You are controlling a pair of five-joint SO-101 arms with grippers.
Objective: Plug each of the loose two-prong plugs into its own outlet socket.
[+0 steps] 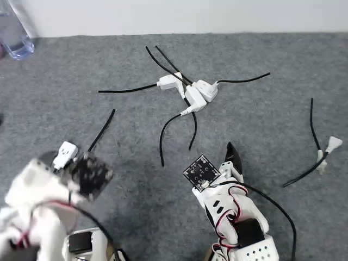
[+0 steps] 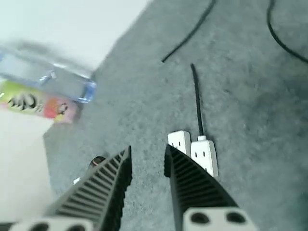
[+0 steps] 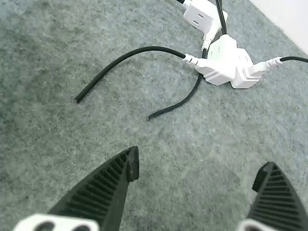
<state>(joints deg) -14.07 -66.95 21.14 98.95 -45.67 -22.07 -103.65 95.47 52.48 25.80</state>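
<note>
Nothing gripped.
My left end effector [image 2: 148,150] sits slightly parted, right end effector [image 3: 200,159] spread wide; plug cluster [image 1: 191,92] at twelve o'clock.

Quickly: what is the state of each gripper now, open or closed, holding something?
Left gripper: open with a narrow gap, holding nothing.
Right gripper: wide open, holding nothing.

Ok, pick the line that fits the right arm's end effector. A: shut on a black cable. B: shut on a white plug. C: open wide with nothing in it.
C: in the right wrist view the right end effector is spread wide with bare grey carpet in the gap, and the white plug cluster lies apart from it.
</note>
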